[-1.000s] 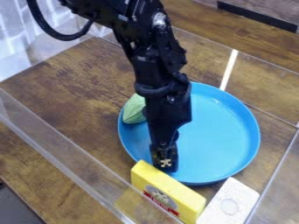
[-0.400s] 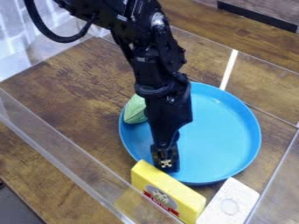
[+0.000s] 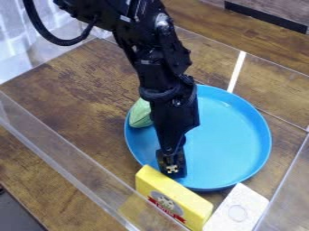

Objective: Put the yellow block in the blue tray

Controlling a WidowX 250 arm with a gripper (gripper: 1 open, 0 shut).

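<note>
Little change vs a sec ago: tool (image 3: 172, 166) & tray slightly further right, jaws wide & empty, tips at far end of yellow block (image 3: 172, 196), which lies on worktop just outside blue tray (image 3: 248, 135) near rim — grasp not yet made.

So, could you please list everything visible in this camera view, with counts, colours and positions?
yellow block: one, bright yellow, on the table at the bottom of the picture, just outside the tray's near rim
blue tray: one, bright blue, round and shallow, centre right on the table
green object: one, light green, at the tray's left edge, partly hidden behind the arm
white square: one, white, bottom right corner, beside the yellow block
table: one, dark brown wood, under everything
clear walls: several, transparent, along the table's edges
robot arm: one, black, reaching down from top left
gripper: one, black, open, pointing down just above the yellow block's far end
</note>
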